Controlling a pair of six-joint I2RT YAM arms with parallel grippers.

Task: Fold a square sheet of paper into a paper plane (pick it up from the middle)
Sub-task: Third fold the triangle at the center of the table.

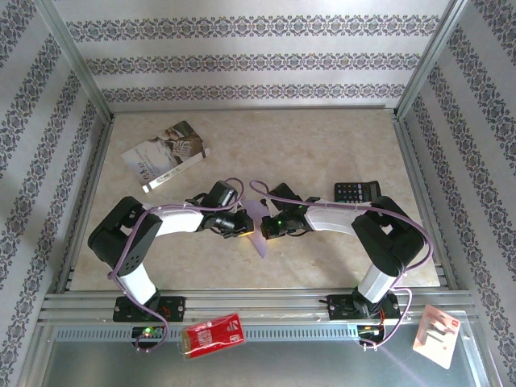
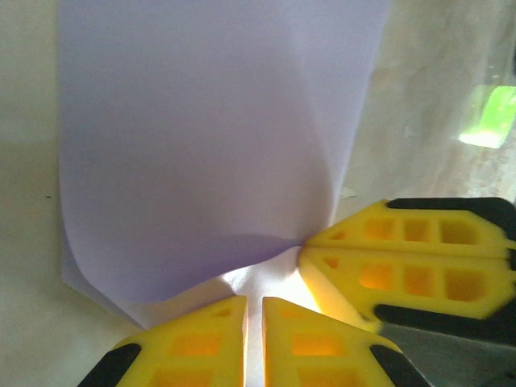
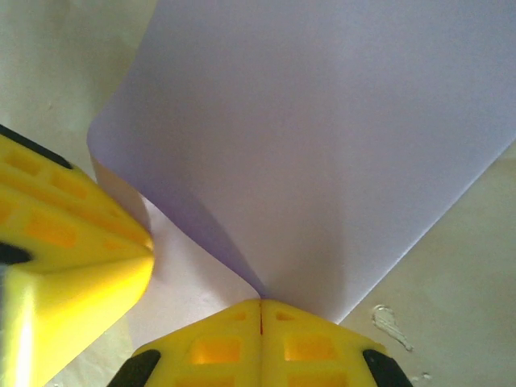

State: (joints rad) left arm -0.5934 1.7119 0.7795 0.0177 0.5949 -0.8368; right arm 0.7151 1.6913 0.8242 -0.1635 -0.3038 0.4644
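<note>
The two arms meet nose to nose over the middle of the table, sharing the square sheet of paper. It lies doubled over between them, probably so a crease can be set. The left fingers are narrowed near its edge, and the right fingers are pressed shut on it. From above, the wrists cover the pinch point. How sharp the fold is cannot be told.

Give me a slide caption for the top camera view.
The left claw and right claw meet at centre, the right one pinching the lilac paper; booklet far left, calculator right.
</note>
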